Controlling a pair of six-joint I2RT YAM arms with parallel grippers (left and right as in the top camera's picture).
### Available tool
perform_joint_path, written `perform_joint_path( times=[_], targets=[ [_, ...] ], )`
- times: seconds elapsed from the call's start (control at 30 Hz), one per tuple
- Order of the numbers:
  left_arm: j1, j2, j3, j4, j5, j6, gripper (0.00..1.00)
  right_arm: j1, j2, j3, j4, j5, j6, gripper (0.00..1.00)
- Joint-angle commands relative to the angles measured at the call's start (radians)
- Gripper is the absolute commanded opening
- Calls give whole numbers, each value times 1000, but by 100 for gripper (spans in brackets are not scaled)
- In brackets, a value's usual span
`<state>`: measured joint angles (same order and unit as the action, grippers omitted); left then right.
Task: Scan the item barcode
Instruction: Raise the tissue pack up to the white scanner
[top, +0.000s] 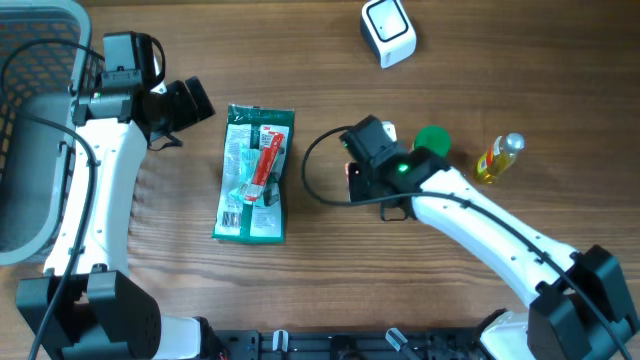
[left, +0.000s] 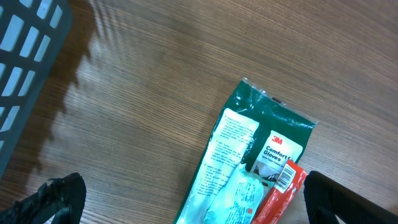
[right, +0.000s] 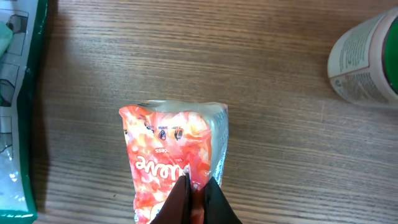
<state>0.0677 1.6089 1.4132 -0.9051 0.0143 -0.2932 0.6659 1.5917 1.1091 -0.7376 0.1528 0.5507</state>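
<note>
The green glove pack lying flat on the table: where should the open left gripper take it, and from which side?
Probably its short header edge, the end nearest the left gripper, coming in low from that end. The glove pack lies flat, so only an edge offers a pinch, and that end is clear of the red packet lying on it.

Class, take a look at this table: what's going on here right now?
The right gripper is pinched shut on a red packet, with the packet's far end lying towards the wooden table. The left gripper hangs wide open beside a green pack of gloves and holds nothing. A small white device, probably the scanner, sits at the far edge, and neither item is near it yet.
</note>
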Motion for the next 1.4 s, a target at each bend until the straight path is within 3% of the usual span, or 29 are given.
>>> perform_joint_path(
  times=[0.0,0.7,0.83,1.13,1.37],
  targets=[
    [3,-9,11,2,8,1,100,36,9,-5,4,139,29,4],
    [3,-9,11,2,8,1,100,68,9,17,46,150,-2,4],
    [3,-9,11,2,8,1,100,45,9,172,-70,141,-2,4],
    [3,-9,11,2,8,1,100,-98,48,799,-425,58,-177,4],
    [3,-9,11,2,8,1,100,-128,105,852,-286,284,-369,4]
  ],
)
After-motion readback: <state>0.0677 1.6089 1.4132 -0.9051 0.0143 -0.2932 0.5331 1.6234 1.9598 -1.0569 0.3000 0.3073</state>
